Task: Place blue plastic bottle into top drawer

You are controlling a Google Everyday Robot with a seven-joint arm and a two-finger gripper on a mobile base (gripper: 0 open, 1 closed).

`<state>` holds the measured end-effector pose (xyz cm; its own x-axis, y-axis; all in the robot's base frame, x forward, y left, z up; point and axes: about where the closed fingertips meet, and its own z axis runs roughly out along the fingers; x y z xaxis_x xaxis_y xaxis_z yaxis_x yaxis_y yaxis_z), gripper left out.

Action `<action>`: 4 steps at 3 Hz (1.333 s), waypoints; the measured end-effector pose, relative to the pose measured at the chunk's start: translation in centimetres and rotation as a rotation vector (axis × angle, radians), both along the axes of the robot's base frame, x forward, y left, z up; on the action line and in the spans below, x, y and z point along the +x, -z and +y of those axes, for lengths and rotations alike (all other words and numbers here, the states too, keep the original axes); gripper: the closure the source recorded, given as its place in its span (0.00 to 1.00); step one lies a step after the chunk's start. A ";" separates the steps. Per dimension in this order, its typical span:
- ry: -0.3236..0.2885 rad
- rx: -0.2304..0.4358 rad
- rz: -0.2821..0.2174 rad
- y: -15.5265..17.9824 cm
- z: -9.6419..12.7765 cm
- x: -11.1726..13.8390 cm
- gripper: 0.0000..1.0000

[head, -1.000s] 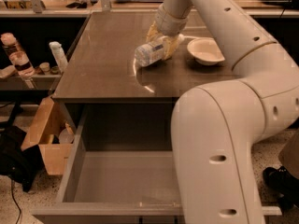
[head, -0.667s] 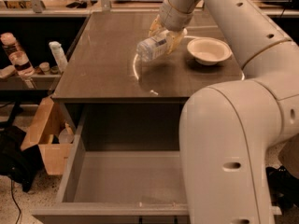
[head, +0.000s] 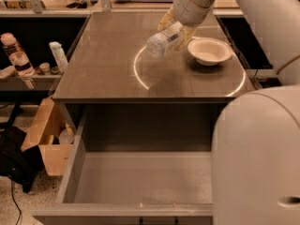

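Observation:
The blue plastic bottle (head: 162, 40) is clear and ribbed, tilted with its lower end pointing left and down. My gripper (head: 176, 26) is shut on it and holds it in the air above the middle of the table top (head: 108, 64), left of the bowl. The top drawer (head: 140, 177) stands pulled out below the table's front edge, its flat grey floor bare. My arm comes in from the upper right.
A white bowl (head: 209, 51) sits on the table at the right. A wooden box (head: 47, 139) stands on the floor at the left. An opaque white bottle (head: 59, 56) and a pink-capped bottle (head: 14, 53) stand on a left shelf. My robot body (head: 258, 158) fills the lower right.
My gripper has lifted the bottle off the table and carried it slightly up and to the right. The bowl and the drawer have not moved.

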<state>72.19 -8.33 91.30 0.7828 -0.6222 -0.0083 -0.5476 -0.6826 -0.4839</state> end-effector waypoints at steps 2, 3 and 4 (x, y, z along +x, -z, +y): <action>-0.070 0.051 -0.042 -1.4 -1.8 -4.2 1.00; -0.095 0.068 -0.055 -1.5 -2.4 -5.9 1.00; -0.105 0.079 -0.049 -1.1 -2.8 -7.3 1.00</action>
